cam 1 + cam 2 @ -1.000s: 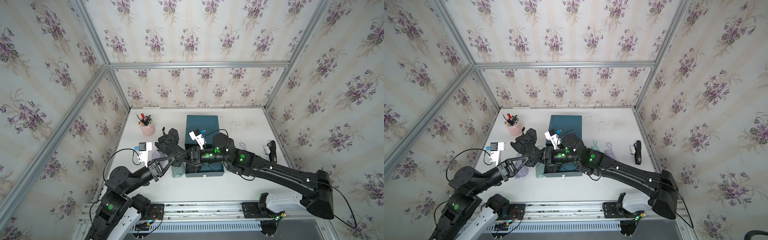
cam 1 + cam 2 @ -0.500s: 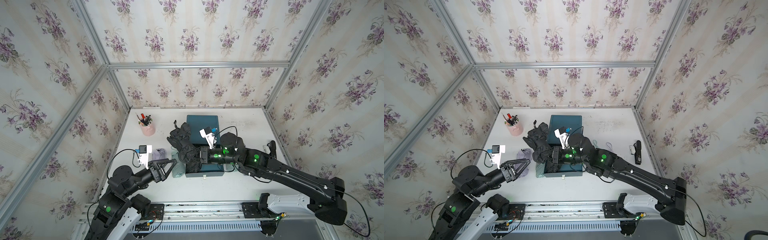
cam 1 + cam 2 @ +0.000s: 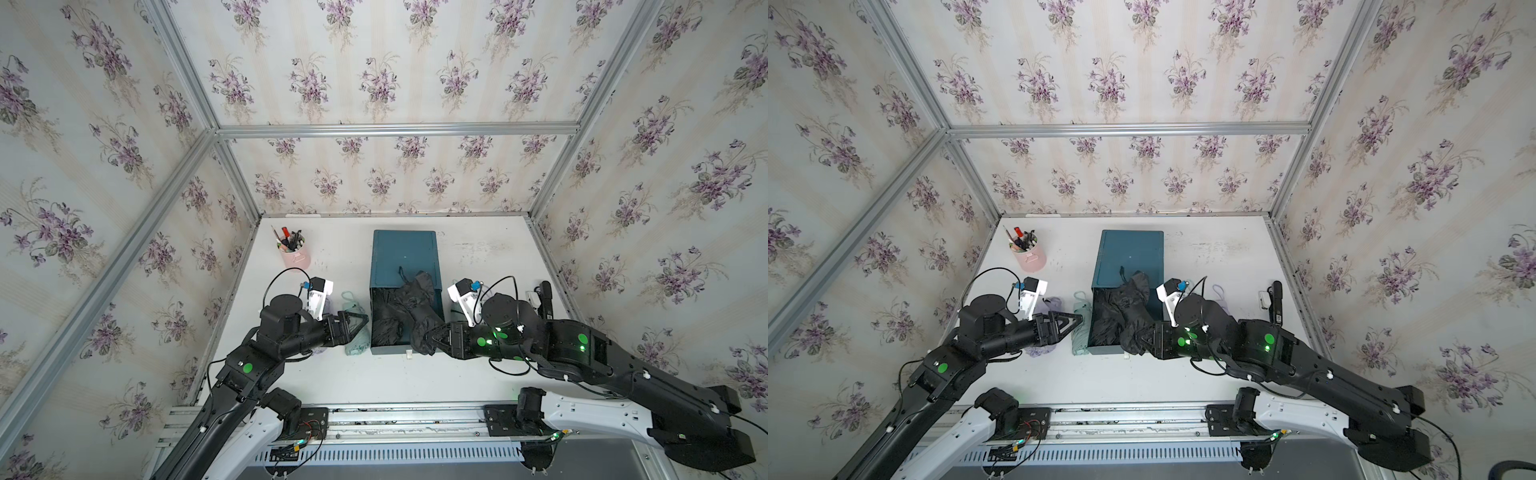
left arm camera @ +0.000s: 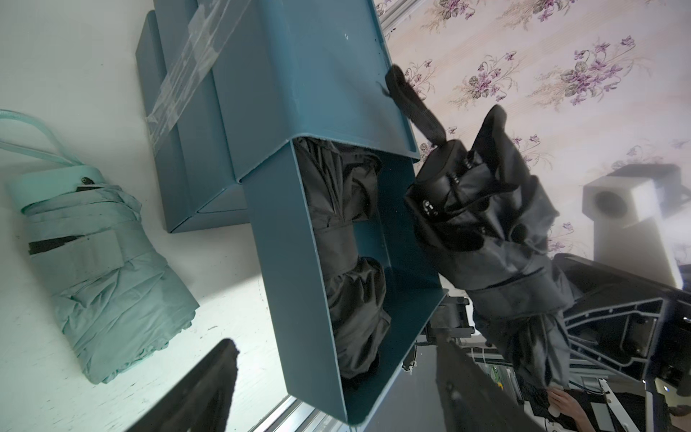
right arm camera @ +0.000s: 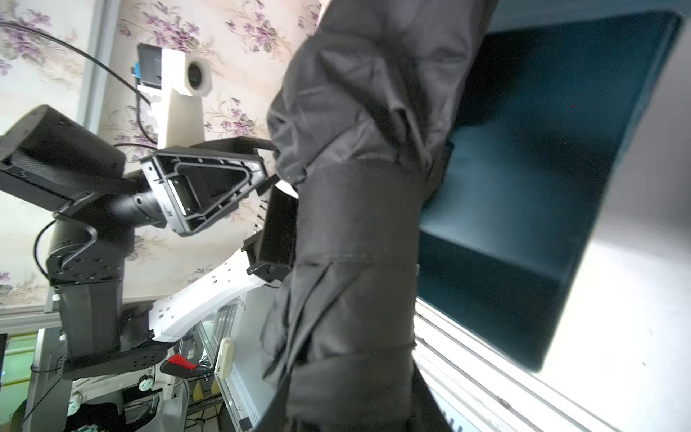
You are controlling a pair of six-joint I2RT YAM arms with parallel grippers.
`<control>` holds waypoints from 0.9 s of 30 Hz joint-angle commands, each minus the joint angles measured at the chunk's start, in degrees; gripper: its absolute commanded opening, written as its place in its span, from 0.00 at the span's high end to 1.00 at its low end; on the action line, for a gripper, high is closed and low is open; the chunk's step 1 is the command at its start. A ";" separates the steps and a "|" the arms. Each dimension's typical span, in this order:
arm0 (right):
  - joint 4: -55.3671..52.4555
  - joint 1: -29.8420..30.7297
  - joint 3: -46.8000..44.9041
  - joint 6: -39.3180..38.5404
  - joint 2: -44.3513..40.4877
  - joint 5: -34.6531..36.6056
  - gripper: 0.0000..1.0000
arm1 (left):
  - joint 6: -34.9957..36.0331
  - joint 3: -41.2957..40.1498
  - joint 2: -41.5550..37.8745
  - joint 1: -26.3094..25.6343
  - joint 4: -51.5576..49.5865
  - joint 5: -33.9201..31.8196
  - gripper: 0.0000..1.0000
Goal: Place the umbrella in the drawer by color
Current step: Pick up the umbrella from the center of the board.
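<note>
The drawer (image 3: 388, 350), the top one of the teal cabinet (image 3: 403, 253), was pulled out toward 6 o'clock so that its opening lay clear from above. One stowed black umbrella (image 4: 347, 262) was laid lengthwise along its 9 o'clock side, which left room beside it.

The held black umbrella (image 3: 419, 305) was clamped near its lower end by the right claw (image 3: 434, 338). It was tilted over the drawer's 3 o'clock rim with its strap end toward 12 o'clock, presumably to be lowered into that free space with its matching colour.

The left claw (image 3: 360, 322) was spread apart and empty. It was poised high above the mint-green umbrella (image 4: 104, 269), which lay on the desk (image 3: 374, 382) at 9 o'clock of the drawer and was probably the next pick.

The right claw's fingers were largely buried in black fabric, so the exact contact could not be made out. The lower drawers were covered from above, and their contents could not be told. A lavender umbrella (image 3: 1040, 352) was mostly hidden under the left arm.
</note>
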 commanded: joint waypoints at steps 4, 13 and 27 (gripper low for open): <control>-3.74 0.04 2.56 5.38 2.54 0.91 1.00 | 1.10 -1.35 3.67 -1.38 6.17 1.08 0.18; -8.10 -0.26 8.33 6.83 10.40 3.11 1.00 | 1.88 -2.86 4.70 -2.68 6.58 -0.42 0.23; -7.97 -3.10 7.16 8.50 12.64 5.57 1.00 | 3.63 -3.18 5.82 -3.33 5.73 -0.59 0.38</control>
